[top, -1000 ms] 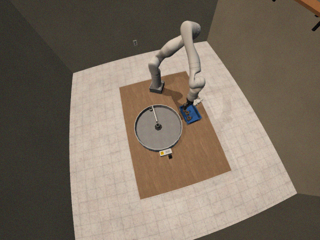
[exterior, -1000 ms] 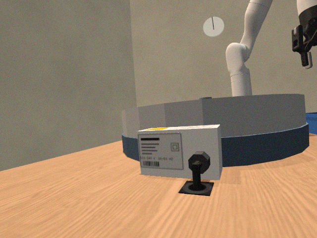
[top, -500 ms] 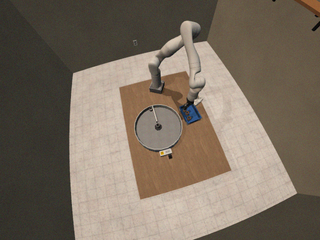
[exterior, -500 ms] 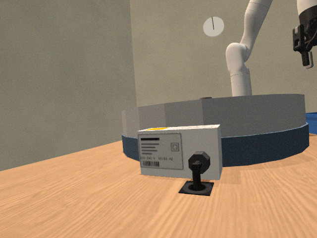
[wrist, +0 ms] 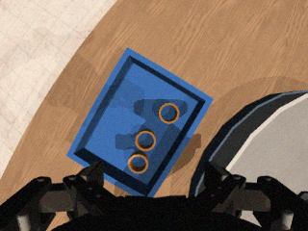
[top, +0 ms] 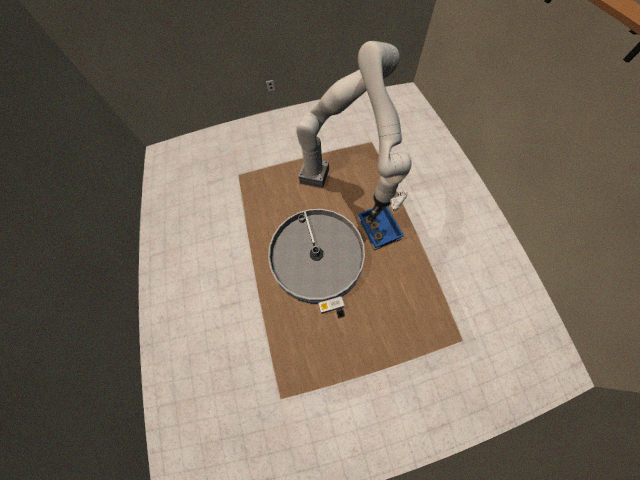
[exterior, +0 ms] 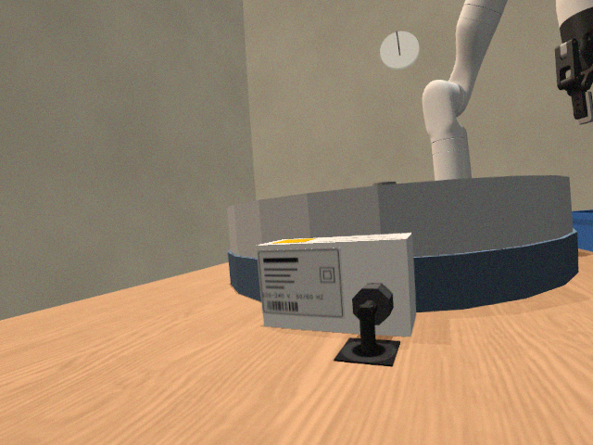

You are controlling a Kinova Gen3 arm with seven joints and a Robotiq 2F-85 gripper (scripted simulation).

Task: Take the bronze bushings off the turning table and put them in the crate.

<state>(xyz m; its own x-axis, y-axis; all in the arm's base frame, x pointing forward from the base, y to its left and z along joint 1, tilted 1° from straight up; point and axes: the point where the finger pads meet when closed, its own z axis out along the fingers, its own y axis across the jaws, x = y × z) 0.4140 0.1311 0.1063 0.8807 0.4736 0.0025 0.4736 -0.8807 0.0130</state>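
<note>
Turntable, round with a grey wall and dull grey surface (top: 336, 258) (exterior: 473, 210) (wrist: 284, 140), lies on the left in the top view. Inside its wall, left of the thin white bar (top: 309, 227), sits a small grey ring, probably a steel bushing (top: 298, 219); leave it where it is. I can make out no bronze ring on the part that shows, so the sorting looks finished, though the bar or wall could hide something small.

Further right, the blue open-topped crate (top: 395, 223) (exterior: 583, 230) (wrist: 100, 100) holds three bronze-coloured ring bushings: one nearest the turntable side (top: 375, 236) (wrist: 159, 114), a middle one (top: 377, 225) (wrist: 155, 141), and one closest to the hand in the wrist view (top: 369, 220) (wrist: 129, 164). The last two lie very near each other.

Over that end of the crate hangs the black two-finger gripper (top: 373, 215) (exterior: 585, 112) (wrist: 154, 173), fingers spread wide, nothing between them. The step now seems to be the retreat. Best go straight up, fingers kept wide, before any sideways swing; drifting early could clip the crate wall. Then stop in free air, well apart from crate and turntable.

Above the blue crate (top: 398, 237) (exterior: 583, 232) (wrist: 97, 98) | the robot's gripper (top: 373, 218) (exterior: 584, 117) (wrist: 154, 173) is rising slightly from its earlier position | in the exterior view, it is also edging farther toward the right side of the frame
</note>
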